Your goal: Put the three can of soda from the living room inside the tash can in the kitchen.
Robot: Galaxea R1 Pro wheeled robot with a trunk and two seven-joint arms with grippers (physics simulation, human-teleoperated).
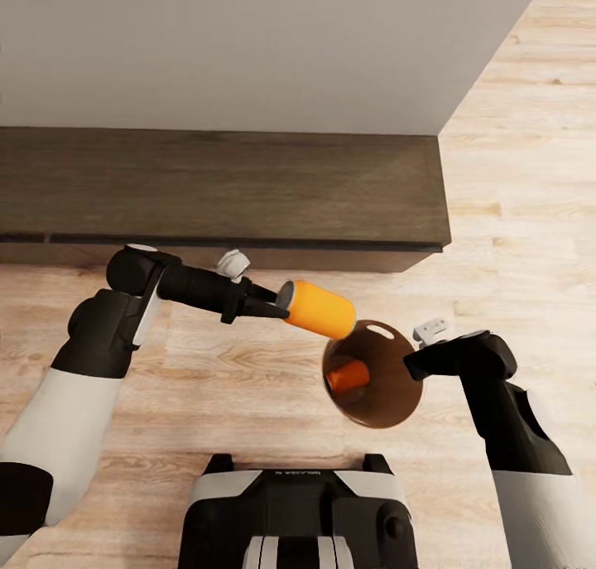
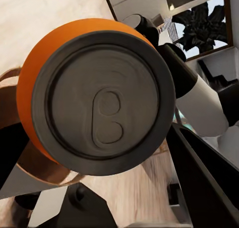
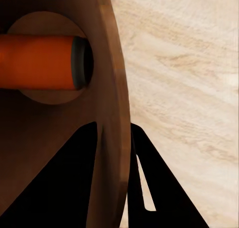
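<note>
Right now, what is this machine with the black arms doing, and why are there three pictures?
It is a robot on wheels with two arms, drawn by a computer. The big picture comes from a camera on its head, looking down at its own arms. The other two come from small cameras near each hand.

The left gripper, its pinching hand, holds an orange soda can tipped on its side, right above the bin's edge. Up close, the left hand's camera shows the can's grey top.

The right gripper pinches the rim of a round bin, brown inside, holding it tilted above the wooden floor. Another orange can already lies inside; the right hand's camera shows it too.

Behind them stands a long dark cabinet.
</note>
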